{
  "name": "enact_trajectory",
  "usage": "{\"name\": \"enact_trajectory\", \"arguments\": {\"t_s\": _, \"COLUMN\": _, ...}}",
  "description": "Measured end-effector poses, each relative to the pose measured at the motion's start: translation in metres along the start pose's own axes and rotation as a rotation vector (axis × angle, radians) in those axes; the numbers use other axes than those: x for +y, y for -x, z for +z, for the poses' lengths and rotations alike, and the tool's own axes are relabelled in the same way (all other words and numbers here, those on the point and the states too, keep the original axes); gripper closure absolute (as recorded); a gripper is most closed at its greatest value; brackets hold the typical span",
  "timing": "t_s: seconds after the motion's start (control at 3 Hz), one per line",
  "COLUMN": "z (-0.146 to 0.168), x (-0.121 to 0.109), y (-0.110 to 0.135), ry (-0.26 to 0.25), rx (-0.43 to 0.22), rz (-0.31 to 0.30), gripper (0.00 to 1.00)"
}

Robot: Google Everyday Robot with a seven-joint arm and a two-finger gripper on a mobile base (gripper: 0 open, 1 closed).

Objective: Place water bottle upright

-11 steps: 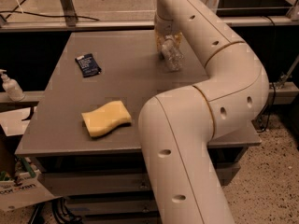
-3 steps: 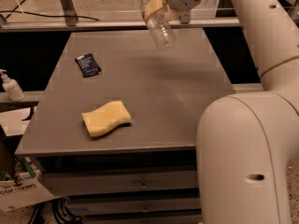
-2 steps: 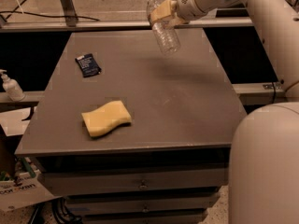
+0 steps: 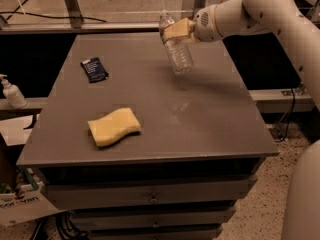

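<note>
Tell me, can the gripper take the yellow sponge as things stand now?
Probably not yet. The gripper is shut on the tilted water bottle over the far side of the table. The path to the yellow sponge looks free, but the gripper is occupied.

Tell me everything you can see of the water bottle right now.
The water bottle is clear, ribbed plastic, nearly upright with its neck on top and its base leaning slightly right. The pincer, over the far side of the table, is clamped around its upper part. I cannot tell whether the base touches the table.
</note>
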State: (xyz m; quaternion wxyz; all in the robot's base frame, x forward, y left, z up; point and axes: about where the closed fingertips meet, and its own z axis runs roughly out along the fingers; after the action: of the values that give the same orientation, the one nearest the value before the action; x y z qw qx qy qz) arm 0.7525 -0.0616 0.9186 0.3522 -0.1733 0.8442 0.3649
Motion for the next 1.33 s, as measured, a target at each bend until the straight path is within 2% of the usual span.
{"name": "enact_trajectory", "arguments": {"t_s": 0.33, "z": 0.005, "x": 0.008, "y": 0.003, "ry": 0.058, "rx": 0.003, "rz": -0.033, "gripper": 1.00}}
{"name": "enact_trajectory", "arguments": {"t_s": 0.67, "z": -0.004, "x": 0.017, "y": 0.006, "ry": 0.148, "rx": -0.012, "rz": -0.074, "gripper": 1.00}}
{"name": "enact_trajectory", "arguments": {"t_s": 1.33, "z": -0.045, "x": 0.030, "y": 0.001, "ry": 0.356, "rx": -0.084, "rz": -0.149, "gripper": 1.00}}
